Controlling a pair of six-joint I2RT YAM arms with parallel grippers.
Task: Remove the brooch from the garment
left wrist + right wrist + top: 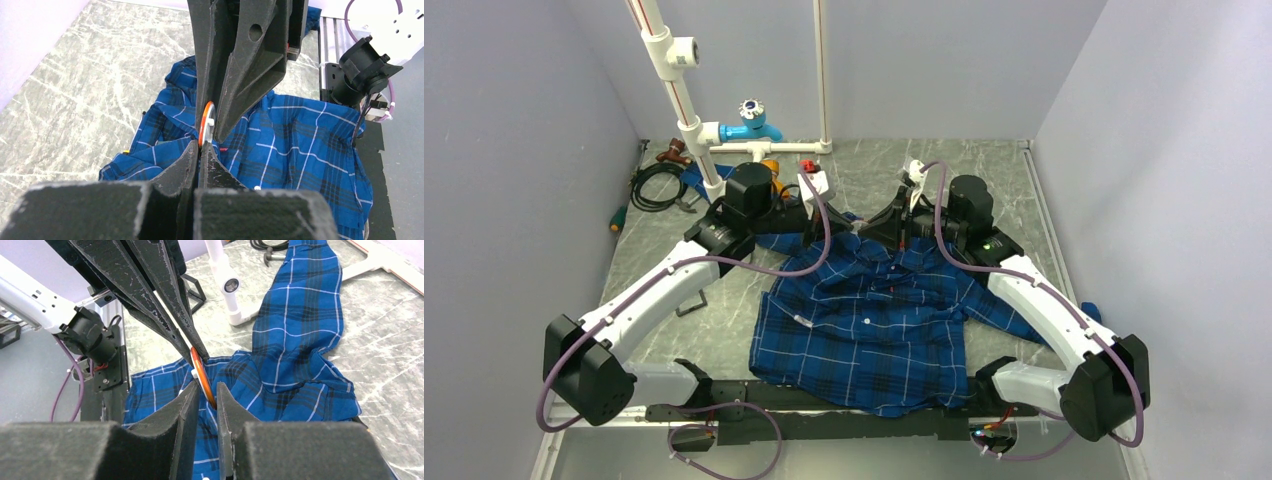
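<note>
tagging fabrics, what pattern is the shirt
Blue plaid shirt with thin white lines, clearest from the top camera.

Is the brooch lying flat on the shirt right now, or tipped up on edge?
Tipped up on edge: in both wrist views the brooch shows as a thin orange-rimmed sliver standing off the garment.

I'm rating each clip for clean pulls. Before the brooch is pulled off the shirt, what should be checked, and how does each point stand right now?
1. Tips of the left gripper shut on the rim of the brooch: ok.
2. Brooch sits between the jaws of the right gripper: ok.
3. Right gripper clamped firmly on it: cannot tell; a gap shows between its jaws.
4. Brooch already free of the garment: cannot tell; bunched fabric lies right under it.
5. Fabric clear of both grippers' tips: cannot tell; collar folds hide it.
6. Brooch visible in both wrist views: ok.
</note>
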